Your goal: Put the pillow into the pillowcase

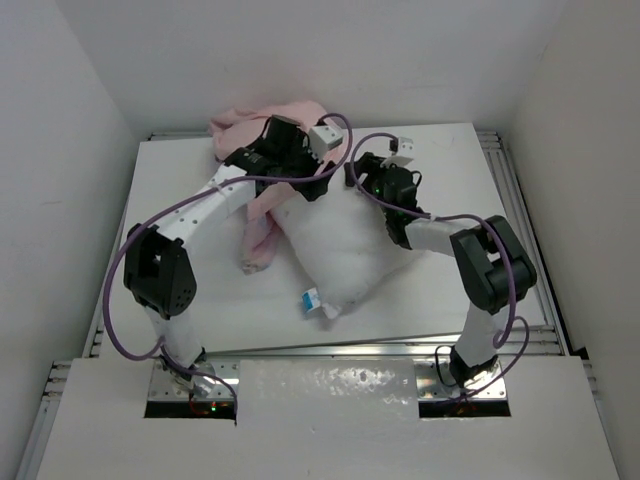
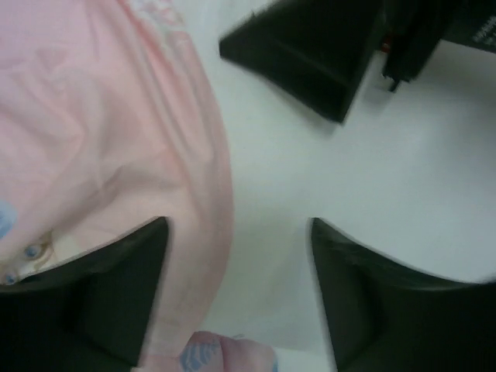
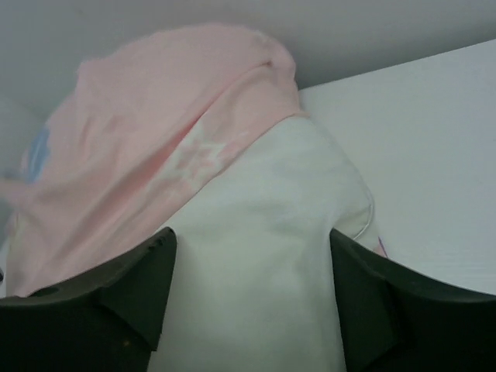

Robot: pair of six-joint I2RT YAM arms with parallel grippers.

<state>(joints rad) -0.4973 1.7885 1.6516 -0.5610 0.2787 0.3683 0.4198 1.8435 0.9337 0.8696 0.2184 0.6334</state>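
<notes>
So, where is the pillow [image 1: 345, 250]?

It lies on the tabletop [image 1: 460, 160], just under both end effectors. It is big, white and puffy.

And the pillowcase [image 1: 262, 125]?

It is pink. Most of it sits in a heap past the left end effector [image 2: 239, 225], at the far side of the tabletop. One end hangs over the far end of the pillow, like a hat. A thin bit runs back along the pillow's left side.

Is the left end effector holding anything?

No. Its two fingers are wide apart. The pink edge of the pillowcase lies by one finger, and the rest of the gap is white.

What about the right end effector [image 3: 252, 232]?

Its fingers are wide apart too, and they pinch nothing. The pillow sits right between and below them. Past its fingertips, the pillowcase drapes over the pillow's top.

Are the two end effectors close together?

Yes, they are side by side over the pillow's far end. A black part [image 2: 310, 54] of the right arm shows just ahead of the left end effector.

I see a tiny blue thing.

That is the tag [image 1: 311, 300]. It is on the pillow's near corner, well back from both end effectors.
</notes>
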